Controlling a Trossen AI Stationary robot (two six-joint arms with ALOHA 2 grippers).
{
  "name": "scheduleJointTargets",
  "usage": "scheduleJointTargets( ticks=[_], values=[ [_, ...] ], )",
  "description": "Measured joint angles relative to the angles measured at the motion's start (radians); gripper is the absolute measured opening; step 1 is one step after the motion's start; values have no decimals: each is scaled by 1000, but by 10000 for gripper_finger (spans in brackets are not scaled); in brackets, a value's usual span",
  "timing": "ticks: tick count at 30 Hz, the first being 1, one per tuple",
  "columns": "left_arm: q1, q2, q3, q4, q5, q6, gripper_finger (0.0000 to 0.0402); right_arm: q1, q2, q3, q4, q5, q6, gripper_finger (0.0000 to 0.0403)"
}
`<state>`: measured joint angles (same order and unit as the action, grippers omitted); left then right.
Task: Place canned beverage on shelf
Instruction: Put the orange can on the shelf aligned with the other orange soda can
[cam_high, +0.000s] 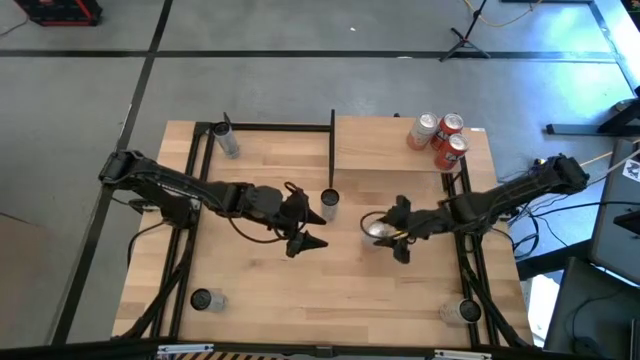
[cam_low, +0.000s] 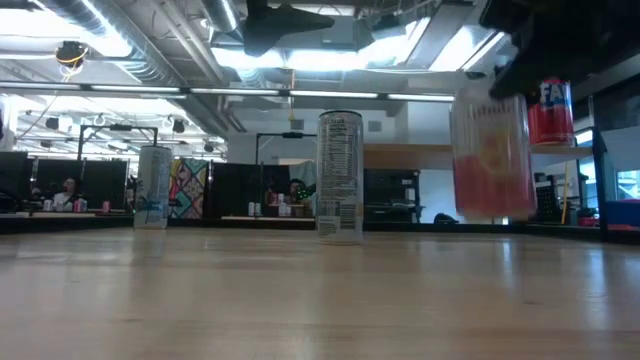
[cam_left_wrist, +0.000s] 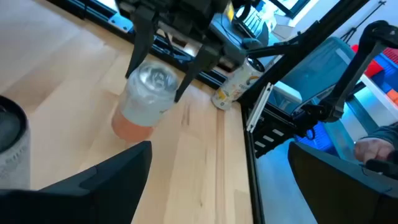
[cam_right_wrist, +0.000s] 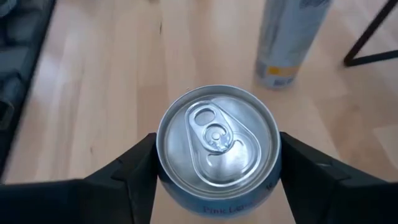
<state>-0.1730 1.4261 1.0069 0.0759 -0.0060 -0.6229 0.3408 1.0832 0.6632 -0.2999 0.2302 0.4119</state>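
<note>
Our right hand (cam_high: 386, 232) grasps pink can (cam_right_wrist: 216, 149) mid-bench, fingers either side. Our left hand (cam_high: 305, 232) released, near bench centre.

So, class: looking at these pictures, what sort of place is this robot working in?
Probably a robotics lab or open workshop. Exposed ceiling ducts run overhead, people sit at desks with screens behind the wooden table, and a tripod stand rests on the taped concrete floor.
</note>
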Motion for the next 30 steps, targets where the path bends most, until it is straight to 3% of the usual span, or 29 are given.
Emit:
scheduleJointTargets(
  ticks=[16,30],
  values=[
    [0,0,0,-1,0,-29,373,-1,144,-5,80,-39,-133,269],
    [1,0,0,-1,-3,-29,373,-1,144,-5,53,-98,-102,349]
  ],
)
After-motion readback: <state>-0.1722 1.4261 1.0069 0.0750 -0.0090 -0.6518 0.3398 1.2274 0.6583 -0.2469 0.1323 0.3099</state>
